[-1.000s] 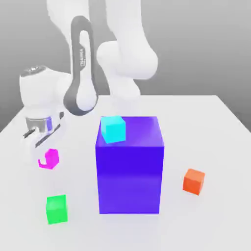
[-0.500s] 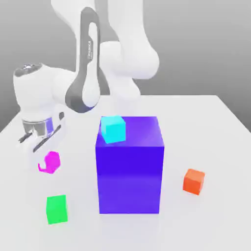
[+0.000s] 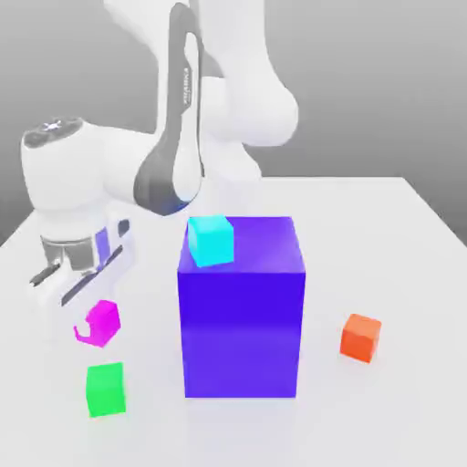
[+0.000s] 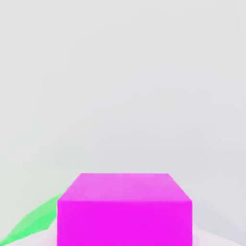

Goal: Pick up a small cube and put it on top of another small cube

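The small magenta cube (image 3: 104, 318) hangs a little above the white table, with my gripper (image 3: 89, 328) shut on it; a pale finger covers part of its side toward the exterior view's left. Just in front of it and lower down, the small green cube (image 3: 106, 389) rests on the table. In the hand view the magenta cube (image 4: 125, 211) sits close to the camera, with a sliver of the green cube (image 4: 33, 223) beside it.
A big blue-purple block (image 3: 242, 310) stands mid-table, to the exterior view's right of both cubes, with a cyan cube (image 3: 211, 240) on its top. An orange cube (image 3: 361, 337) lies further right. The table (image 3: 401, 264) extends beyond it.
My gripper has carried the magenta cube toward the front of the table, closer to the green cube. The other cubes and the block have stayed put.
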